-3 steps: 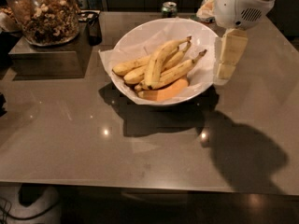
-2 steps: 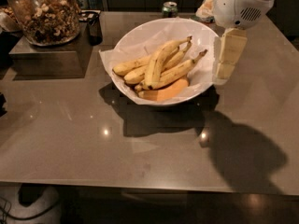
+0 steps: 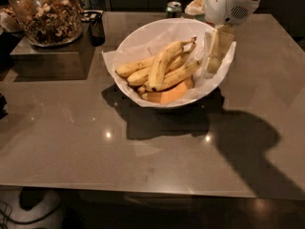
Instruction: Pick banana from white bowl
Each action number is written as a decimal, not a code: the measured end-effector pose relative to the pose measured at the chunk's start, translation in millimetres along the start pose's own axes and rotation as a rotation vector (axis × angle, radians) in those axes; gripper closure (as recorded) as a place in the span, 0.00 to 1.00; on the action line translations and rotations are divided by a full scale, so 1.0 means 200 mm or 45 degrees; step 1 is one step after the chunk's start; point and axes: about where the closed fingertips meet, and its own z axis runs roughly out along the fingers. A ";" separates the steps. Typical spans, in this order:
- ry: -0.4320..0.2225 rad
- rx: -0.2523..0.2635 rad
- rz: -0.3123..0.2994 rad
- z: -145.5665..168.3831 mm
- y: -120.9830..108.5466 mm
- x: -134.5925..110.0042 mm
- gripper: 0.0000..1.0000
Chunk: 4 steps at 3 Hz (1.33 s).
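The white bowl (image 3: pixel 143 32), wide and lined with crinkled white paper, stands at the back middle of the grey table. Several yellow bananas (image 3: pixel 162 68) lie in it, stems pointing up to the right, over an orange piece (image 3: pixel 167 95). My gripper (image 3: pixel 217 56) hangs from the white arm at the top right, pointing down just inside the bowl's right rim. It is beside the bananas' stem ends and a little above them. Its fingers stand wide apart and hold nothing.
A glass jar of nuts (image 3: pixel 45 13) stands on a raised grey block (image 3: pixel 47 56) at the back left, with a black object (image 3: pixel 95 25) next to it. A green can (image 3: pixel 174 8) stands behind the bowl. The table's front edge (image 3: pixel 143 187) runs across the bottom.
My gripper has moved left, from beside the bowl's right rim to just over its inside edge, nearer the bananas. The bowl and bananas have not moved.
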 end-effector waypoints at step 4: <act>-0.158 -0.091 -0.027 0.26 -0.14 -0.04 0.00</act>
